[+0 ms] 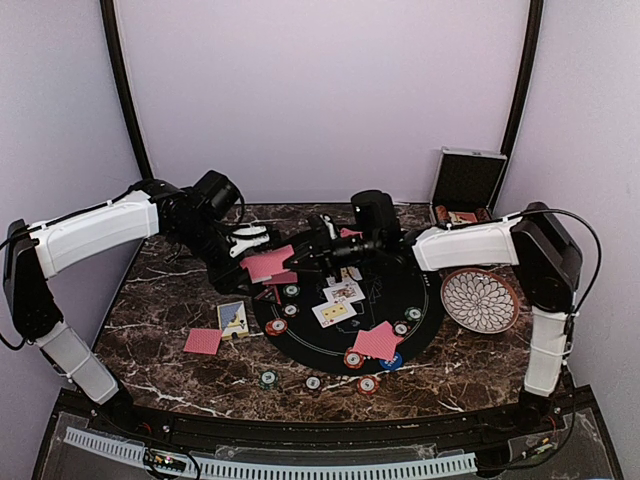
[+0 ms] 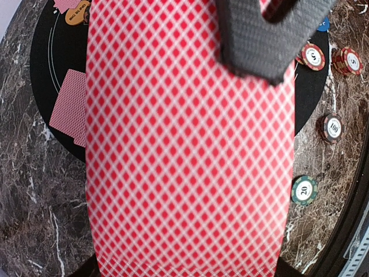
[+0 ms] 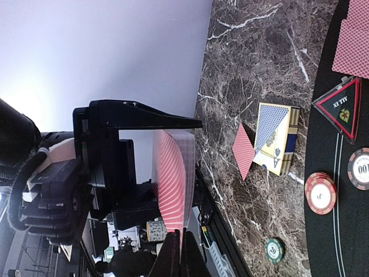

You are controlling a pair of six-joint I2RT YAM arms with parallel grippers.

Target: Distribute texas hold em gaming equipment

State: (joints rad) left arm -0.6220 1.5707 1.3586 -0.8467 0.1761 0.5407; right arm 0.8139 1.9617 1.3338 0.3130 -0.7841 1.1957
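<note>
Red cards [image 1: 268,264] gripped from both sides.
My left hand [image 1: 252,243] and right hand [image 1: 297,260] are clamped on them; the open case [image 1: 467,185] holds something red.

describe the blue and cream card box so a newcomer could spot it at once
Find the round black mat in the middle of the dark marble table. Just off its left edge, on the marble, lies a flat blue-and-cream card box next to one red-backed playing card. Every card nearby has a red back; only this has blue lattice.
</note>
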